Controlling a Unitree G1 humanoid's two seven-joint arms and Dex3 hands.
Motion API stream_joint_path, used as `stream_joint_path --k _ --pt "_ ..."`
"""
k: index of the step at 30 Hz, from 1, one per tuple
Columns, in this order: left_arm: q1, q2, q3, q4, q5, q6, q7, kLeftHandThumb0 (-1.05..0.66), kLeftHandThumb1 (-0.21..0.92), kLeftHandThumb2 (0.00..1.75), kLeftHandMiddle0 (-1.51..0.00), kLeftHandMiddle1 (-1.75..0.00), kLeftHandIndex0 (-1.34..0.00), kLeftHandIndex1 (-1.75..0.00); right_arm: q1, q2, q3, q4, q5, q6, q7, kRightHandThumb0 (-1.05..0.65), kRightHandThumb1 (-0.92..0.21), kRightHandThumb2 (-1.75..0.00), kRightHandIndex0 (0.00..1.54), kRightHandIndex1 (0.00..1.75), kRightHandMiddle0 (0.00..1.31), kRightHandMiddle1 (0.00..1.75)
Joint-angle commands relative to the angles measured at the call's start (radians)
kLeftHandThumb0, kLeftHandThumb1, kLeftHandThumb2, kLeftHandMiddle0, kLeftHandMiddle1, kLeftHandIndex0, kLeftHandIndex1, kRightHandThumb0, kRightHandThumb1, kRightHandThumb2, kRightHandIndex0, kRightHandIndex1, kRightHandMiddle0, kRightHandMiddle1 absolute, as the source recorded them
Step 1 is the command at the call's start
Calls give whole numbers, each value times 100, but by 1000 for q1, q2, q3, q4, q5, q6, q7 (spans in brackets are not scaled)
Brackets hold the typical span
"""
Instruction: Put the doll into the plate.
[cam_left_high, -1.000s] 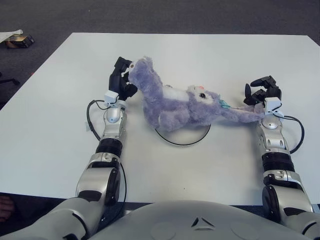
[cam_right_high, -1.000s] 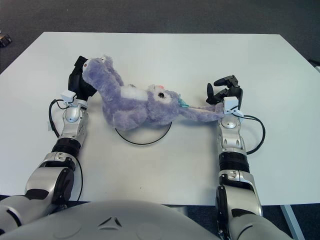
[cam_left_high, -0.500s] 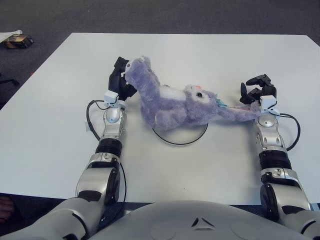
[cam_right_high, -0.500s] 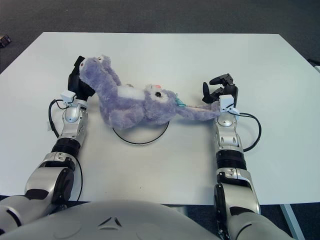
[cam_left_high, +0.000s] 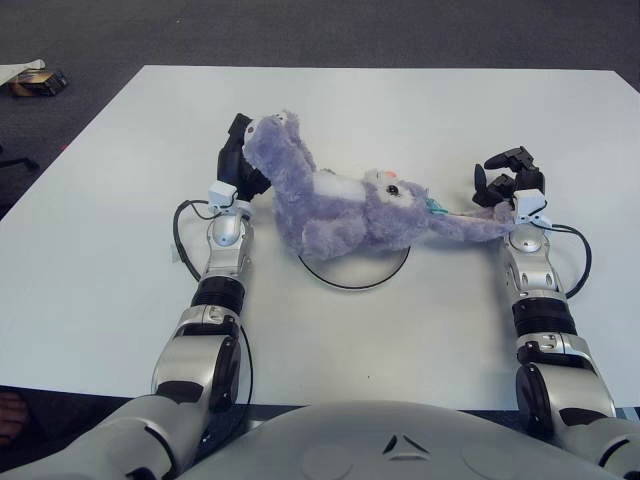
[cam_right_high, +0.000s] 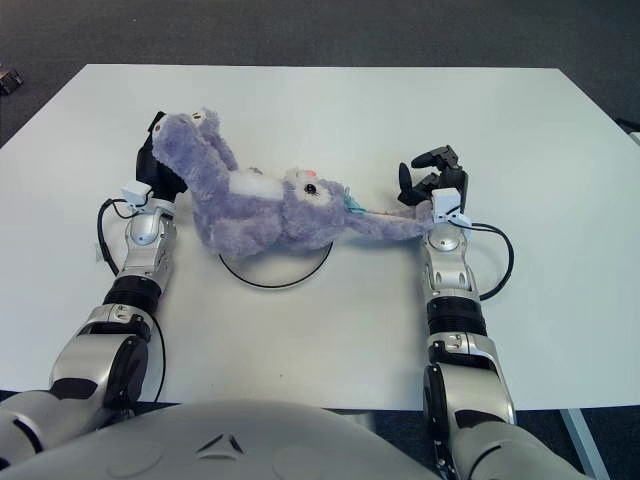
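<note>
Purple plush doll (cam_left_high: 340, 205) stretched over white table (cam_left_high: 120, 200), body above black-rimmed plate (cam_left_high: 355, 278). Left hand (cam_left_high: 240, 160) clasps one limb, right hand (cam_left_high: 505, 190) pinches the ears; two-point hold keeps doll centred for lowering.

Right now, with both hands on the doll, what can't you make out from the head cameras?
- Plate: only its near rim shows; the doll covers the rest, so contact is unclear.
- Left hand: fingers hidden behind the doll's limb, both views.
- Right hand: its hold on the doll's ear tips is masked by the wrist.
- Item at the left eye view's top-left edge: cut off.
</note>
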Motion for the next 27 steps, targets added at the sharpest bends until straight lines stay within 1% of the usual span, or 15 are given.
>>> stream_joint_path --k 1,27 --pt "105 -20 -12 64 27 -9 10 -36 92 31 -90 -175 -43 -151 15 24 9 29 10 20 22 -41 -56 -100 94 175 43 175" --pt "103 -17 -12 71 26 -8 7 -36 92 31 -90 -175 -43 -151 18 37 3 35 25 0 25 -40 -58 -97 95 175 42 175"
